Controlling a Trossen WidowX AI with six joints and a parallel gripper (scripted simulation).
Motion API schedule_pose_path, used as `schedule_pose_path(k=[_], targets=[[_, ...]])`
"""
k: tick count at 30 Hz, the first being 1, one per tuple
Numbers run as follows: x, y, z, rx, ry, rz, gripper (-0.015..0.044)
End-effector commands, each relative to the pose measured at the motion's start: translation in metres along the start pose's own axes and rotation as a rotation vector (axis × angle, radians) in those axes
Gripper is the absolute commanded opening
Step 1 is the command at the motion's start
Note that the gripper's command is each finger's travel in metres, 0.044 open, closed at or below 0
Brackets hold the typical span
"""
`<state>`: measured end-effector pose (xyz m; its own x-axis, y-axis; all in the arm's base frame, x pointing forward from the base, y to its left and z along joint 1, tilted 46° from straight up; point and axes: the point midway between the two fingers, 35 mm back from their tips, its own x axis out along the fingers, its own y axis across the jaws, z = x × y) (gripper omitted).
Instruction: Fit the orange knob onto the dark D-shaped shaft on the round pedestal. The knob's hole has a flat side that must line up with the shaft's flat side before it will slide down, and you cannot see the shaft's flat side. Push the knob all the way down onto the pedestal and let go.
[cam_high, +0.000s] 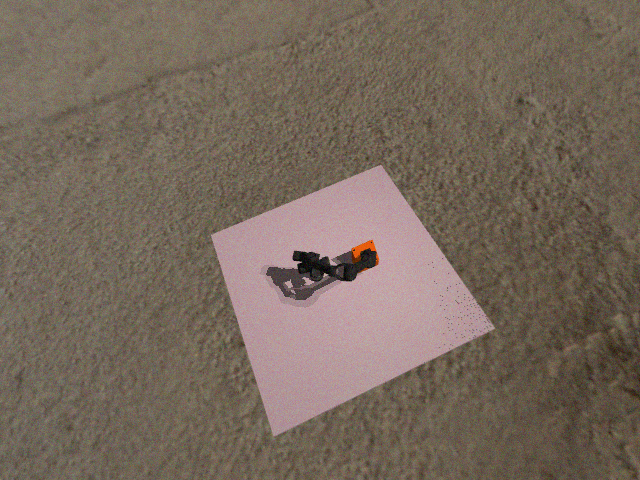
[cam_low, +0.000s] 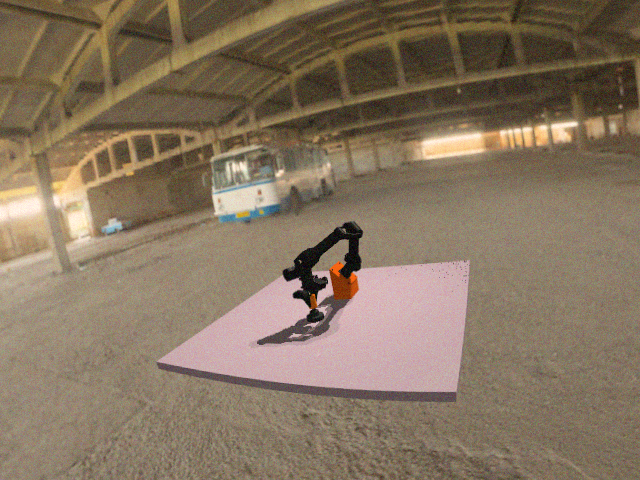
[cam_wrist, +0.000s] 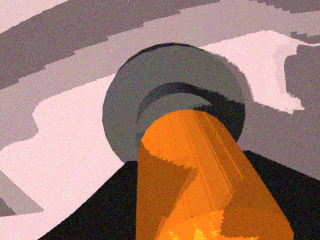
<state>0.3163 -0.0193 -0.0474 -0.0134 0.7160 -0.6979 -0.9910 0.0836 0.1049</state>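
The orange knob (cam_low: 313, 301) (cam_wrist: 175, 132) is held upright over the round pedestal (cam_low: 314, 316) (cam_wrist: 122, 97). My gripper (cam_low: 312, 303) (cam_wrist: 189, 166) is shut on the knob, with one black finger on each side of it in the wrist view. The pedestal is a dark grey disc with a raised round step in the middle. The knob's lower end covers part of that step and looks close to the pedestal's top. The shaft and its flat side are hidden. Whether the shaft is inside the hole, and how deep, I cannot tell.
The arm's base stands at an orange block (cam_high: 363, 251) (cam_low: 343, 285) behind the pedestal. The arm arches from there over the pale pink table (cam_high: 330, 351) (cam_low: 392, 351) and casts a dark shadow around the pedestal.
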Motion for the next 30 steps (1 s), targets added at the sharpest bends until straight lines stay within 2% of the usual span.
schedule_pose_path(k=[1, 30], targets=[[-0.0001, -0.0001, 0.0002, -0.008, -0.001, -0.003, 0.0000], [0.0035, 0.0009, 0.0008, -0.017, -0.001, -0.003, 0.0000]])
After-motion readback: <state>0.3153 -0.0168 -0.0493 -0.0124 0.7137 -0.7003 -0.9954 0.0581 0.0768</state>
